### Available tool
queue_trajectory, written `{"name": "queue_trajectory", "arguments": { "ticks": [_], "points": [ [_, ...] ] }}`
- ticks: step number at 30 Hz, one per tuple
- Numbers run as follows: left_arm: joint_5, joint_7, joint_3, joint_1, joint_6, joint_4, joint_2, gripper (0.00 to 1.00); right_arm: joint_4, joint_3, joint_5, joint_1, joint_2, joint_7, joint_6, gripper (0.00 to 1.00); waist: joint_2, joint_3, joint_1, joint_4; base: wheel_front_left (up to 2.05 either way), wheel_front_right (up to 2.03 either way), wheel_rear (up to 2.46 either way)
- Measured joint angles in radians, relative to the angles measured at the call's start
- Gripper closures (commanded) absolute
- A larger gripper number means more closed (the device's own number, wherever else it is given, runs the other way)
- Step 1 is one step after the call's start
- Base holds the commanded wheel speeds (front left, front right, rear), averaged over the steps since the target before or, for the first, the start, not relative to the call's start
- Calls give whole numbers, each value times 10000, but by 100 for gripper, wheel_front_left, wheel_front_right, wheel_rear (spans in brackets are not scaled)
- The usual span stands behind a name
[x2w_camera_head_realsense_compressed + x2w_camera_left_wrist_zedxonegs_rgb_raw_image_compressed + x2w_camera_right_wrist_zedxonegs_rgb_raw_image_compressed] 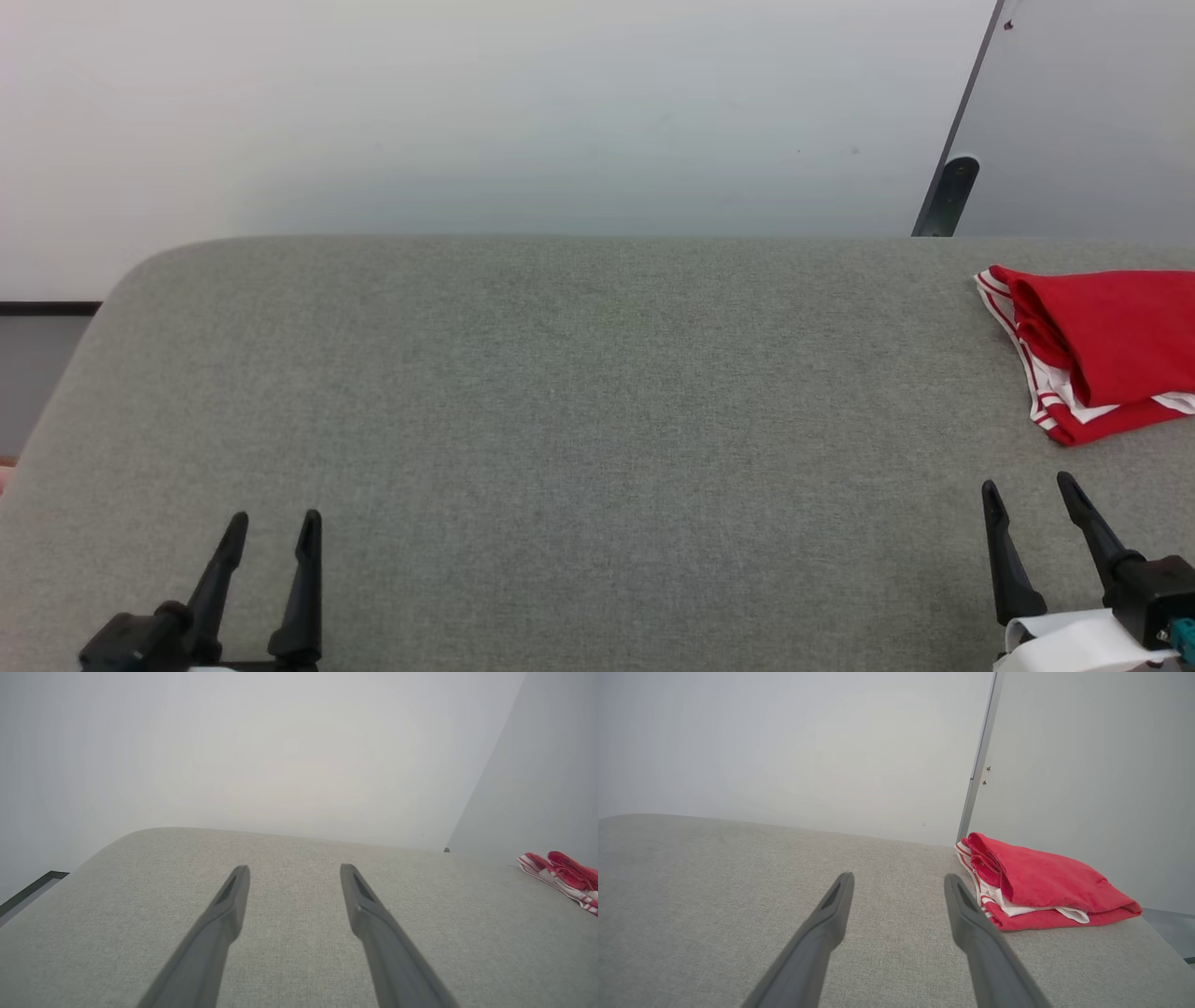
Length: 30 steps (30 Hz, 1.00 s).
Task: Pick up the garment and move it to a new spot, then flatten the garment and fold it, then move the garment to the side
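The garment (pixel 1102 350) is a red shirt with white and red-striped trim, lying folded in a thick bundle at the far right of the grey padded table (pixel 579 392). It also lies at the right edge of the left wrist view (pixel 560 875) and right of centre in the right wrist view (pixel 1036 882). My right gripper (pixel 1027 487) hovers open just in front of the bundle, nothing between its fingers. My left gripper (pixel 278 518) stands open at the lower left, far from the garment. The lettering is hidden in the folds.
A pale wall runs behind the table. A grey panel with a dark edge (pixel 952 149) leans at the back right, close behind the garment. The table's rounded left corner (pixel 140 271) drops off toward a dark baseboard.
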Motion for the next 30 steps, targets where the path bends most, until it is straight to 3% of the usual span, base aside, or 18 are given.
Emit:
{"name": "queue_trajectory", "arguments": {
  "ticks": [1,2,8,30],
  "points": [
    [19,0,19,1,0,40,-6,0,0,0,-2,23,10,0,0,0,0,-4,0,6,0,0,0],
    [54,0,50,7,0,71,-13,100,-2,0,-4,47,10,0,0,100,0,-8,0,14,0,0,0],
    [23,52,-71,188,2,575,-339,100,516,77,65,320,142,77,0,100,0,-12,0,11,0,0,0],
    [-3388,1041,138,-251,2,872,-757,100,525,-153,4184,97,380,1080,0,100,0,-6,1,-83,0,0,0]
  ]
}}
